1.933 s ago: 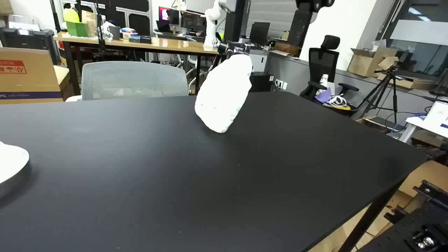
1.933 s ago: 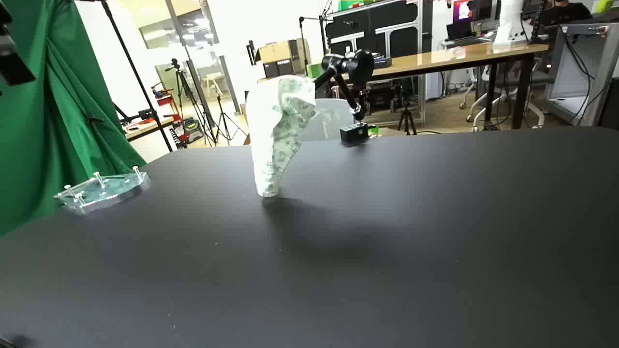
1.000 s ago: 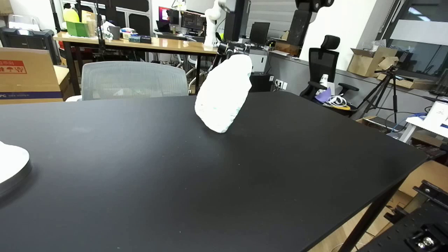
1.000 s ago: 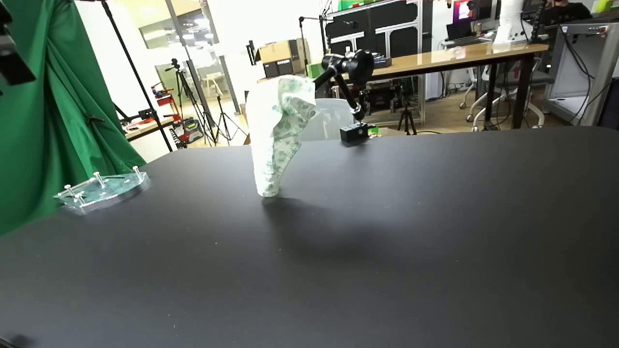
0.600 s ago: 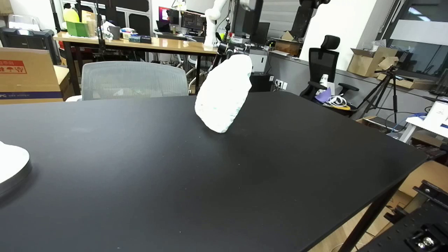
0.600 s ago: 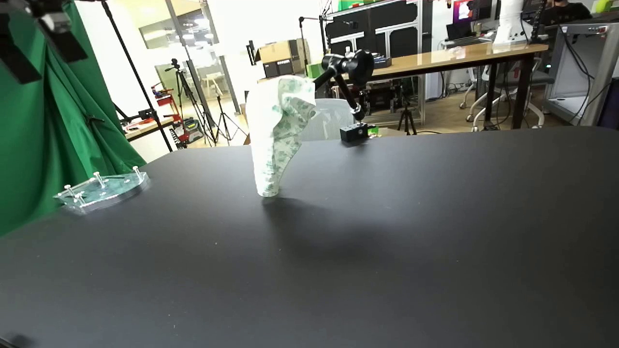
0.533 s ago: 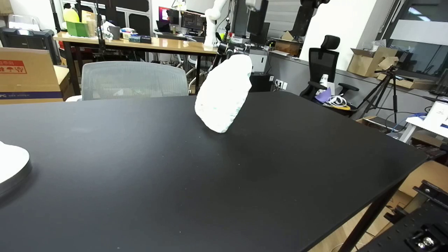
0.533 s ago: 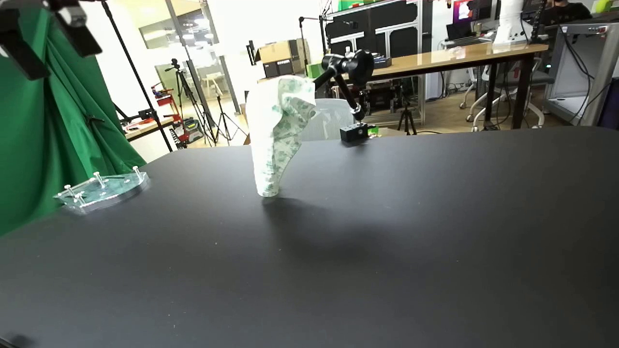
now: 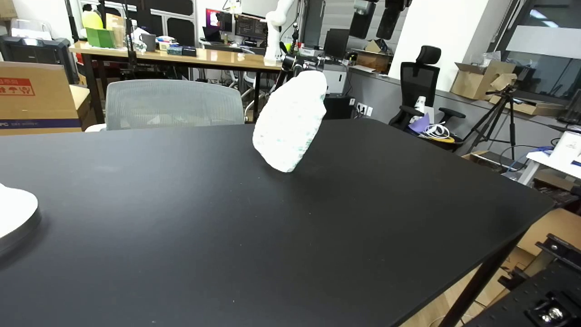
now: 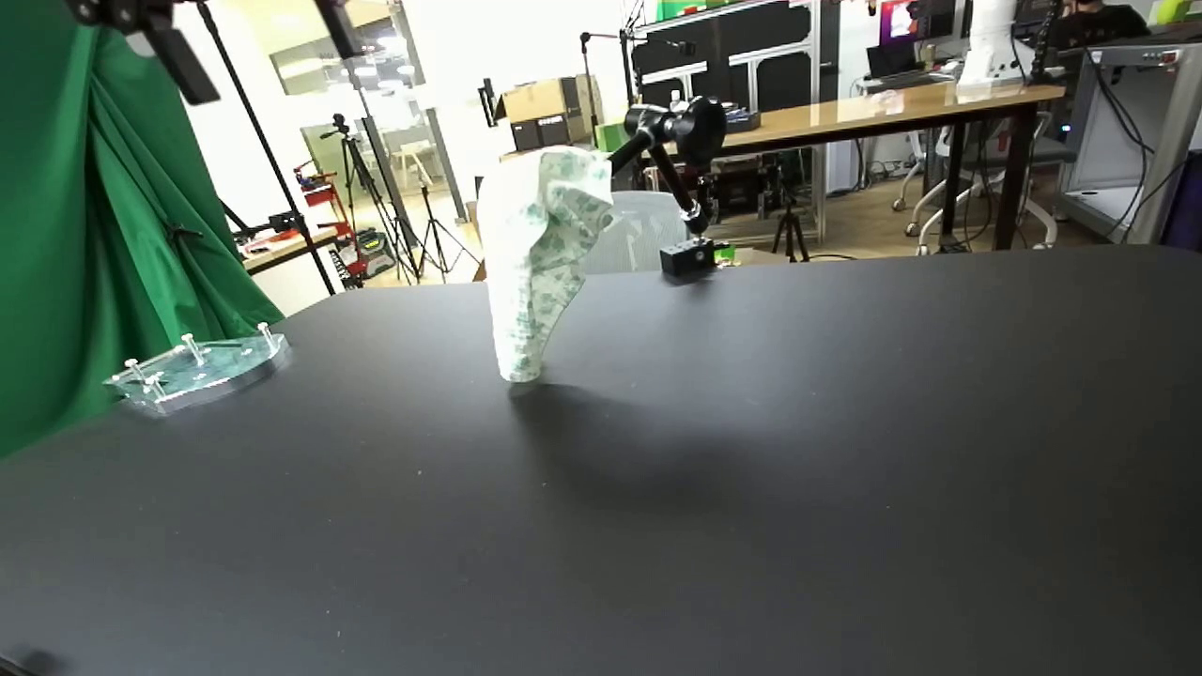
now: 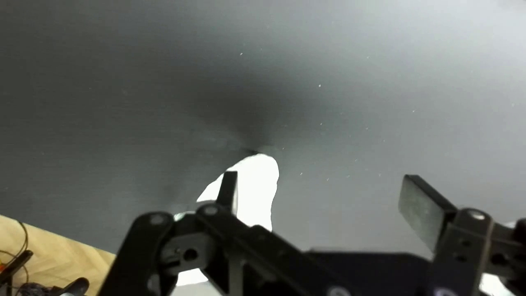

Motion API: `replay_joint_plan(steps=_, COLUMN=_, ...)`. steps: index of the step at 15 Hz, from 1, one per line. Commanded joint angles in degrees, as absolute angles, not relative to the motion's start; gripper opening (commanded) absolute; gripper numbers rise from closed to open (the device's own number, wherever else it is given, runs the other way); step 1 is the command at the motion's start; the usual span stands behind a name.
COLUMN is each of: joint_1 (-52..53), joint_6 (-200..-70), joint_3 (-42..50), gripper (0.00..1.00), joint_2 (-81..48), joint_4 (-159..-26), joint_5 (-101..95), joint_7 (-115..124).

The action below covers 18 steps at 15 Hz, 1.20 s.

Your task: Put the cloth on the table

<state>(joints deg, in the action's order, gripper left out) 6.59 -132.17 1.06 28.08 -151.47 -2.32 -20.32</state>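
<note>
Not done yet: cloth (image 10: 545, 268) looks draped on a black jointed stand (image 10: 670, 174), toward the counter's (image 10: 657, 507) far edge; can't tell if its low end touches. Left to do, I'd say: grip, pull free, lay down. In an exterior view, claw (image 10: 277, 77) is spread wide, unloaded, angled down, high, left of cloth.

A green curtain (image 10: 113, 253) hangs in folds; a wood-topped bench (image 9: 218, 57) stands behind a grey chair (image 9: 174, 103).
</note>
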Motion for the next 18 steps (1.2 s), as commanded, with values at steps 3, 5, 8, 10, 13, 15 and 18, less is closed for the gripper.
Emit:
replay_joint_plan(steps=3, joint_1=6.11, joint_6=-133.59, joint_3=2.26, gripper=1.0, joint_2=26.59, joint_4=-150.15, joint_5=-2.36, joint_7=-20.74)
replay_joint_plan(steps=5, joint_1=5.94, joint_6=-134.59, joint_3=2.72, gripper=1.0, joint_2=26.11, joint_4=-149.79, joint_5=-2.2, joint_7=-21.16)
replay_joint_plan(steps=8, joint_1=5.29, joint_6=-136.82, joint_3=4.9, gripper=1.0, joint_2=22.93, joint_4=-147.5, joint_5=-2.15, joint_7=-23.89)
replay_joint_plan(steps=10, joint_1=5.29, joint_6=-137.95, joint_3=6.6, gripper=1.0, joint_2=20.33, joint_4=-145.47, joint_5=-1.64, joint_7=-26.97)
replay_joint_plan(steps=13, joint_1=5.35, joint_6=-137.81, joint_3=8.26, gripper=1.0, joint_2=16.35, joint_4=-141.73, joint_5=-1.09, joint_7=-31.5)
replay_joint_plan(steps=15, joint_1=5.1, joint_6=-137.03, joint_3=8.66, gripper=1.0, joint_2=13.83, joint_4=-139.3, joint_5=-0.89, joint_7=-33.74)
replay_joint_plan(steps=18, joint_1=4.59, joint_6=-136.13, joint_3=8.68, gripper=1.0, joint_2=9.96, joint_4=-136.06, joint_5=0.68, joint_7=-37.09)
